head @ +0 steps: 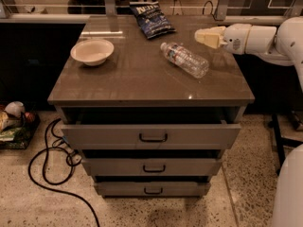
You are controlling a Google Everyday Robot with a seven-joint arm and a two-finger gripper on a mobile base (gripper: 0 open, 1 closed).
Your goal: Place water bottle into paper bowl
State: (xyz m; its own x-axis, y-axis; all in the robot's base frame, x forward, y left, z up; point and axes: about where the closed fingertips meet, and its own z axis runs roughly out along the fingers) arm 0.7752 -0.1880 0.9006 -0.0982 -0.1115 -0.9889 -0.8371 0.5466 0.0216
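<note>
We see one cabinet whose worktop [137, 79] carries everything, three drawers [151, 135] stepped out below its front edge, and one white arm [255, 38] reaching in over the right edge. Its gripper [209, 36] hangs near the back right corner, holding nothing we can see, though we cannot tell how wide it stands. One water bottle [185, 59] lies on its side right of centre, near the gripper but apart, rolling toward the front left. One chip bag [151, 19] lies flat at the back edge, and one paper bowl [92, 51] sits upright toward the back left corner, ready to receive the bottle.
</note>
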